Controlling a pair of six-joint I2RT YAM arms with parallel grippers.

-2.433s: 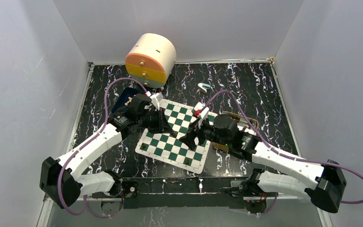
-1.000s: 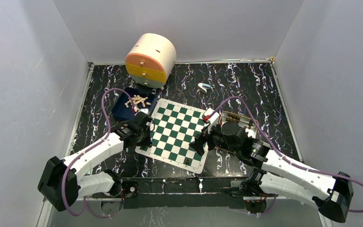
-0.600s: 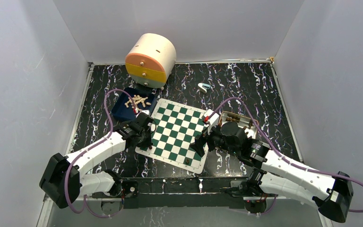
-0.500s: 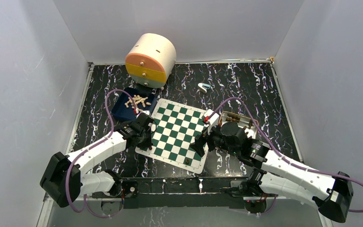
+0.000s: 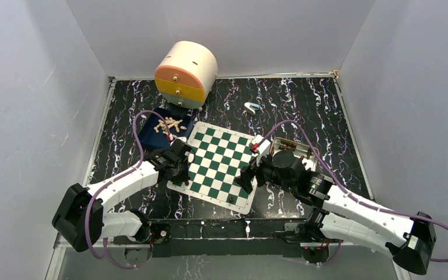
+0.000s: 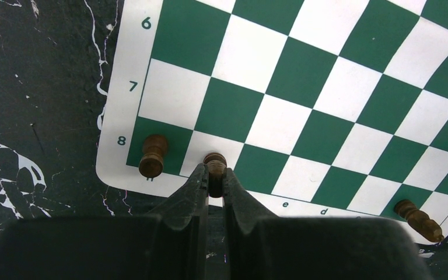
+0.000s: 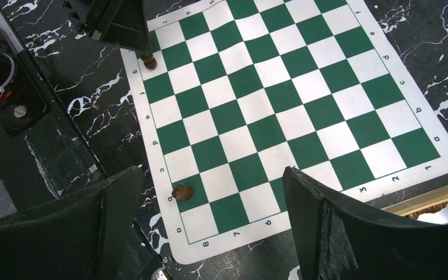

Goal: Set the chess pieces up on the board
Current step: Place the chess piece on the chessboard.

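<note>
Both arms have drawn back toward the near side. The left gripper [image 6: 214,172] now sits at the near-left corner of the board [image 5: 220,158], and the right gripper [image 7: 210,184] hangs over its right edge, jaws spread wide and empty. Three dark brown pieces show on the green-and-white board: a corner piece [image 6: 153,155] standing upright, a second piece [image 6: 214,159] just beside it pinched in the closed left jaws, and a third piece [image 6: 417,219] at the near-right corner. Pale pieces [image 5: 171,124] lie heaped in a blue tray [image 5: 147,135], too small to count.
</note>
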